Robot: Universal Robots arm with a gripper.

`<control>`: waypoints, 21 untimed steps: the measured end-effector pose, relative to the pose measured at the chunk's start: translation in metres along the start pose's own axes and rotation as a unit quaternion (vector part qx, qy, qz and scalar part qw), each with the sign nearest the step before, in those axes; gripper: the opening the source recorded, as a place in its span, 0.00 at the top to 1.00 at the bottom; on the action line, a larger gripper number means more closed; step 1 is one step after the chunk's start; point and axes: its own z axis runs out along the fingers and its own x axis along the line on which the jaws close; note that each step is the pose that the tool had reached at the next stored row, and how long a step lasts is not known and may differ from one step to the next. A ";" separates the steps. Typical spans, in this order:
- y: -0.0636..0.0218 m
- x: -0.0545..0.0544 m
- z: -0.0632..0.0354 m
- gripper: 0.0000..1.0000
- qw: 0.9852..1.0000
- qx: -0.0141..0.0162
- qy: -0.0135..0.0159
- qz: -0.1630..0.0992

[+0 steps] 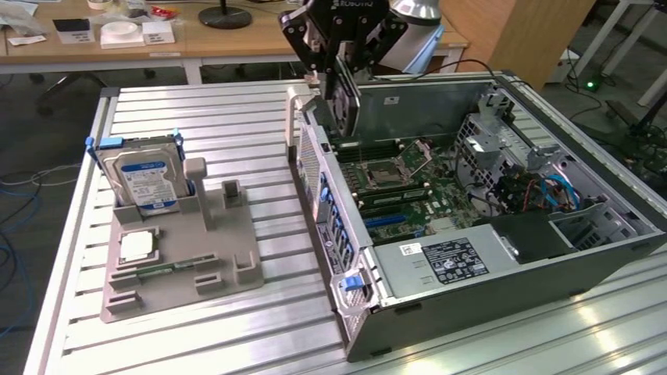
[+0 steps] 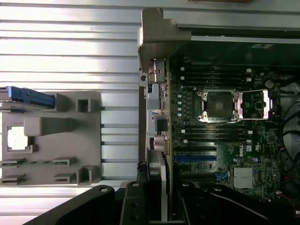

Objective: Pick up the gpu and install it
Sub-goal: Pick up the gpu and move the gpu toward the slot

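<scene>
On the table you have the computer case at the exterior view's right and the parts holder at that view's left, with the hard drive standing in it. The gpu, clamped in the gripper, hangs over the case wall facing the holder.

The jaws are matte black, built of angular hinged links with round pivot pins. White lettering marks the black body above them, and a silver-grey arm segment sits behind.
</scene>
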 end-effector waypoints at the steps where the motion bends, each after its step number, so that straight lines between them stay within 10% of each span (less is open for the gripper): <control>1: 0.0000 -0.001 0.0000 0.72 1.000 0.000 0.000 0.000; 21: 0.0001 -0.013 0.0004 0.72 1.000 0.000 0.000 0.000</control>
